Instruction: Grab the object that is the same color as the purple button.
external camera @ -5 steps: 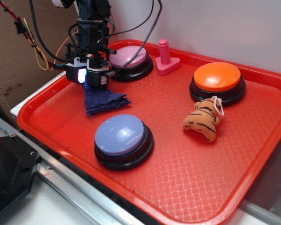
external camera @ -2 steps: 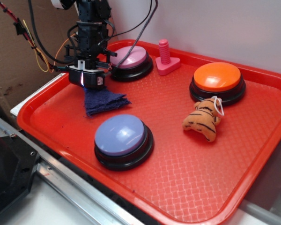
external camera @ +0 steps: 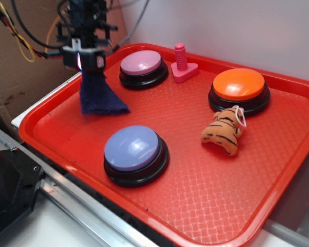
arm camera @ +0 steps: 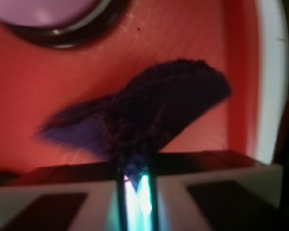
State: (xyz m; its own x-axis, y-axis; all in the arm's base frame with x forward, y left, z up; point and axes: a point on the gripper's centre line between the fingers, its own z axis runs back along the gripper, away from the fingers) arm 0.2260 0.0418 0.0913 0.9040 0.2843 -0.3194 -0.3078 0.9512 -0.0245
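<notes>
The purple cloth hangs straight down, at six o'clock, from the gripper, pinched by one corner, its long axis near vertical and its wide lower edge flaring toward four o'clock over the red tray. It appears clear of the tray floor, though I cannot be certain. It is dark indigo, fuzzy, roughly triangular. In the wrist view the closed fingers clamp its tip. The purple button lies at five o'clock from it, the pink-lilac button at two o'clock.
</notes>
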